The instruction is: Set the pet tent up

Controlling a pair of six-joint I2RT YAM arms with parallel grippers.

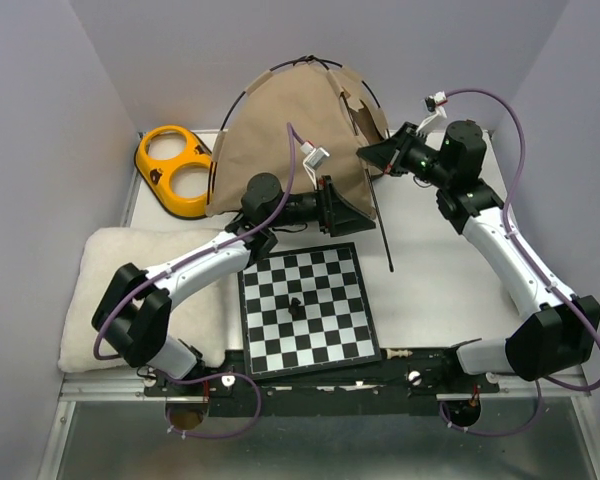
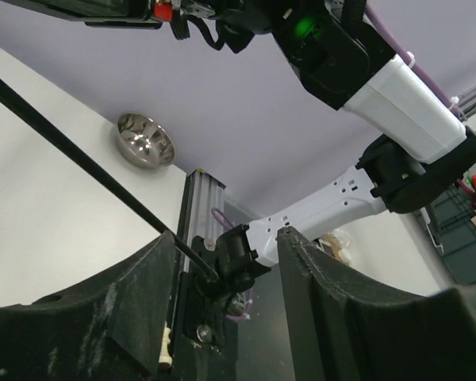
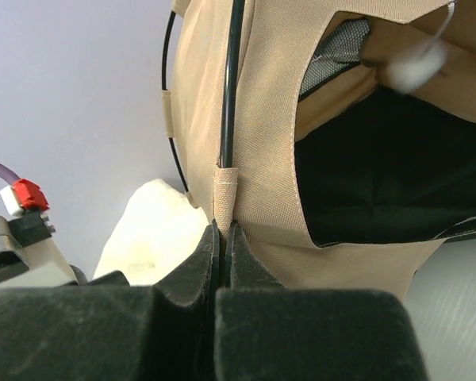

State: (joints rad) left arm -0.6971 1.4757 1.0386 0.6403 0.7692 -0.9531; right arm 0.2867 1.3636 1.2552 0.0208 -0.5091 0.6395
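Note:
The tan pet tent stands at the back of the table with two thin black poles crossing at its top. My right gripper is shut on the tan pole sleeve at the tent's right front edge, with the black pole running up out of it. The dark opening and a blurred white pom-pom show to the right. The pole's free lower end slants down over the table. My left gripper is open at the tent's front; the pole passes beside its left finger, ungripped.
A chessboard with one black piece lies at the near middle. A fluffy white cushion lies on the left. A yellow double bowl sits at the back left. A small metal bowl shows in the left wrist view.

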